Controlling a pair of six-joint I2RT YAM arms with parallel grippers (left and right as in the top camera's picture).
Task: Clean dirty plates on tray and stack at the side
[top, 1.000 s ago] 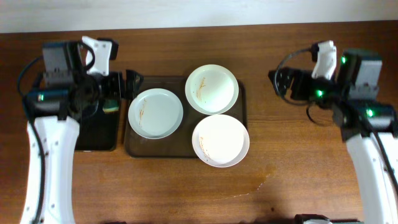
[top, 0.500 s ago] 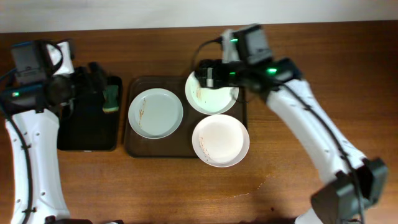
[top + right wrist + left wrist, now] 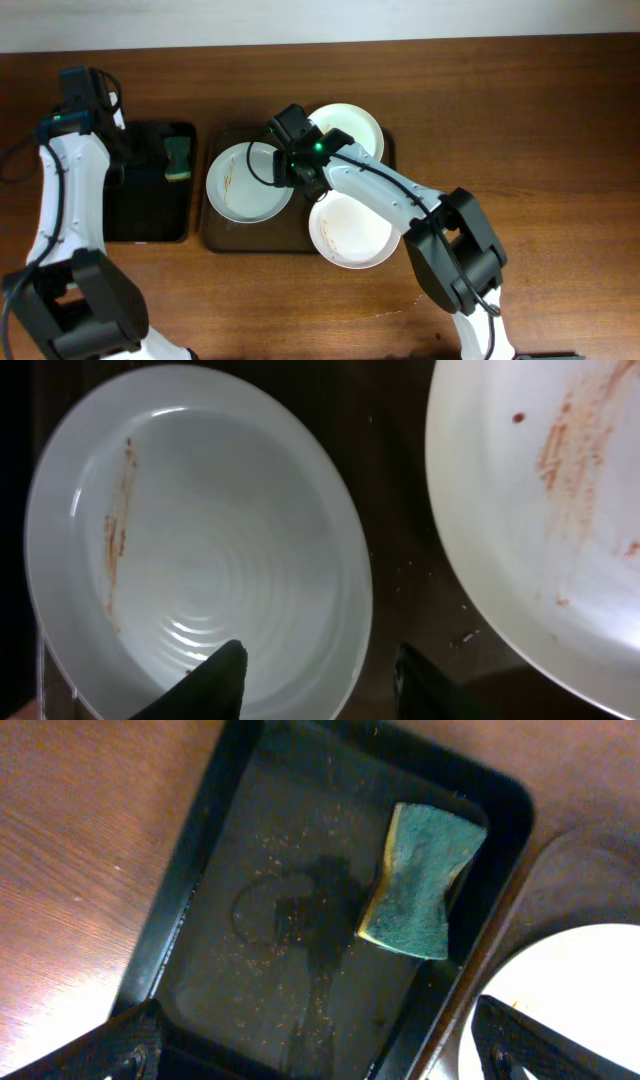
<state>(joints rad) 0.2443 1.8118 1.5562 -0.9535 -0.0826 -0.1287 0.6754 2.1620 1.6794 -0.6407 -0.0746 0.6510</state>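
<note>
The right hand (image 3: 322, 668) hangs open over the right rim of the left plate (image 3: 200, 560), seemingly with one finger inside the rim and one outside. That smeared plate lies on the brown tray (image 3: 222, 238). The left hand (image 3: 320, 1045), spread wide, hovers above the sponge (image 3: 420, 885) in the black tray (image 3: 260, 940).

I see a wooden table (image 3: 520, 120), brown grain under a smooth, slightly shiny finish. The plates (image 3: 190, 540) look like glazed white ceramic, glossy, with faint concentric ridges catching the light. The tray (image 3: 222, 238) reads matt brown, finely textured. The black tray (image 3: 270, 840) looks like glossy plastic; the sponge (image 3: 425, 885) has a rough green fibre face over yellow foam
</note>
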